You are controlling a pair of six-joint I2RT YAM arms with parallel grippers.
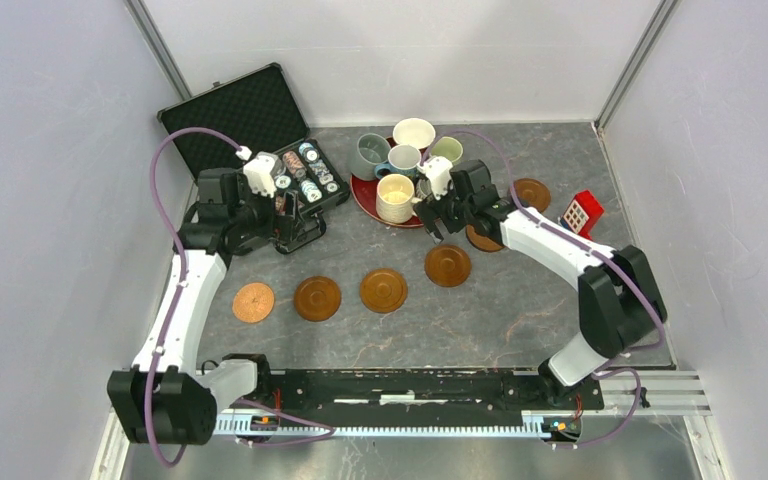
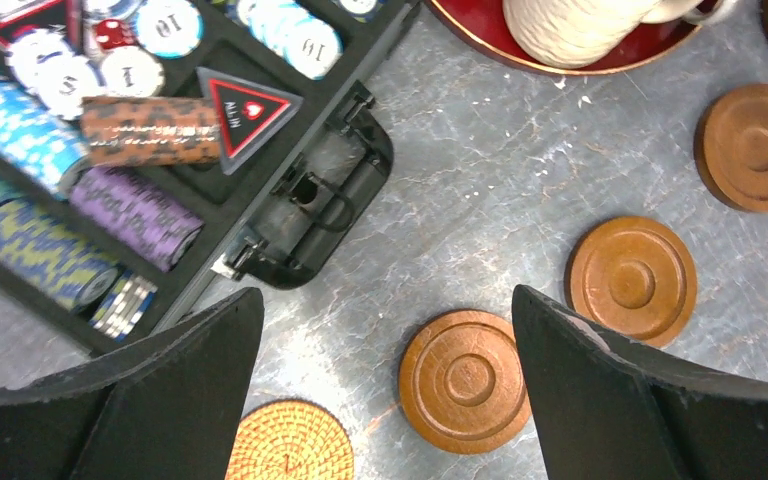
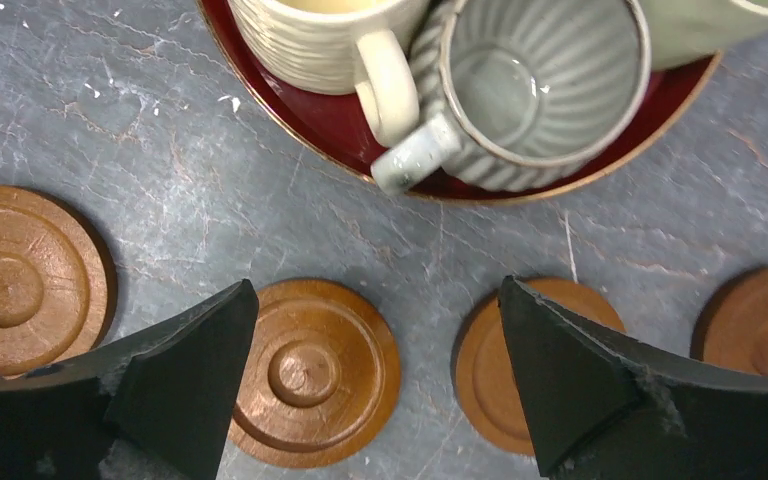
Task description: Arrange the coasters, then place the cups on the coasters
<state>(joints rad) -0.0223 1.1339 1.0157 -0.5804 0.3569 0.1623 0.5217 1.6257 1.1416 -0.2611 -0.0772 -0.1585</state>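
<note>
Left gripper [image 2: 385, 395]: is hovering with its fingers spread wide, gripping nothing, over the table just beside the near corner of the open chip case [image 1: 240, 120].
Right gripper [image 3: 375, 290]: is hanging with its fingers spread wide and empty, just near of the red tray [image 3: 335, 125], above two discs.
Coasters [image 1: 383, 290]: are lying flat on the table. Four are forming a line from the near left toward the middle, with the lighter coaster [image 1: 253, 302] at the left end. A fifth is showing partly under the right arm, and a sixth is lying farther right and farther back.
Cups [image 1: 414, 133]: are sitting crowded together on the tray at the far middle. The cream cup [image 3: 310, 40] and the ribbed grey cup [image 3: 535, 90] are standing at its near edge, handles side by side.
Red box [image 1: 582, 212]: is sitting at the right, near the sixth coaster.
</note>
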